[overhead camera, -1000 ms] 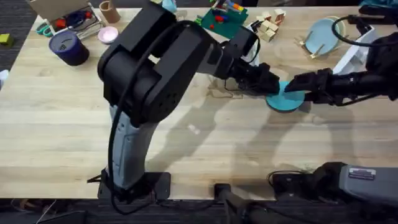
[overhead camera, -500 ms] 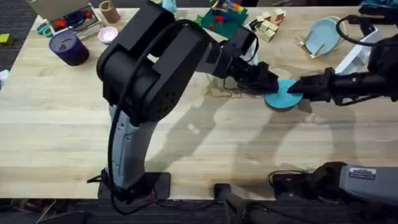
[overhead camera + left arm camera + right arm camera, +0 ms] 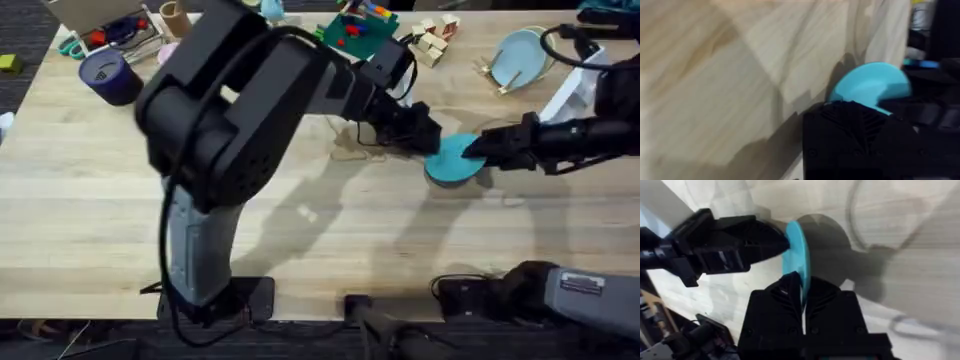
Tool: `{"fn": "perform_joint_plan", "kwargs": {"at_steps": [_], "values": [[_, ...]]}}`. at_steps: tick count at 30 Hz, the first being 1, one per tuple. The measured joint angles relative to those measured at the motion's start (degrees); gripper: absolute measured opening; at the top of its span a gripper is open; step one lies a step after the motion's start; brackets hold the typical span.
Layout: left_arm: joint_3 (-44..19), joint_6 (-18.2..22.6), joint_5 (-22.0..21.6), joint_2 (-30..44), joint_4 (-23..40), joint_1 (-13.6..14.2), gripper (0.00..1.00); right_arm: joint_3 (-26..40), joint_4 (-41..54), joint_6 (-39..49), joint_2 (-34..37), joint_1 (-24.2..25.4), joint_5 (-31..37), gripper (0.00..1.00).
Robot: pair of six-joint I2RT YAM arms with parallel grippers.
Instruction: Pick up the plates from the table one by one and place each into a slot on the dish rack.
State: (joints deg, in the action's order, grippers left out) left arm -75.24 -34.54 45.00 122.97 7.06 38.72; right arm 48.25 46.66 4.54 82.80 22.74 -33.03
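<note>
Teal-blue plate (image 3: 452,160) sits between the two tools near the right-middle of the light-wood bench (image 3: 90,200), tilted up on edge off the bench surface. Right tool (image 3: 478,152) comes in from the plate's right side; in the right wrist view its two black fingers (image 3: 785,292) are pressed together on the plate's rim (image 3: 798,255), the plate standing edge-on and thin between them, its dark shadow on the wood just behind. Left tool (image 3: 432,138) reaches across from the lower-left base and meets the plate's opposite, left edge; in the right wrist view its black fingertip touches the rim from the far side. From the left wrist view the teal disc (image 3: 870,87) shows just beyond the left tool's black finger block (image 3: 850,135), but I cannot tell whether that tool is pinching the plate or merely touching it. Beyond the right tool, toward the far right corner of the bench, a pale blue plate (image 3: 520,57) stands leaning in the small dowel dish rack (image 3: 493,72). Further from the left tool, near the far left edge: a dark blue cylindrical container (image 3: 108,75) and a small pink round dish (image 3: 172,54). A pile of wooden blocks (image 3: 432,40) lies at the far edge, beyond both tools.
</note>
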Motion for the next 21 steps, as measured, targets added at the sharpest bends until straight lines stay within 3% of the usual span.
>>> {"fn": "perform_joint_plan", "kwargs": {"at_steps": [10,21], "values": [[1.40,9.93,-19.76,-11.24,14.45,-2.33,0.040,9.81,5.82,2.10,-6.48,-0.06,8.89,0.032],[1.40,24.72,-33.01,-26.78,26.53,-2.27,0.040,29.26,15.27,8.24,-8.11,-0.06,16.57,0.032]]}}
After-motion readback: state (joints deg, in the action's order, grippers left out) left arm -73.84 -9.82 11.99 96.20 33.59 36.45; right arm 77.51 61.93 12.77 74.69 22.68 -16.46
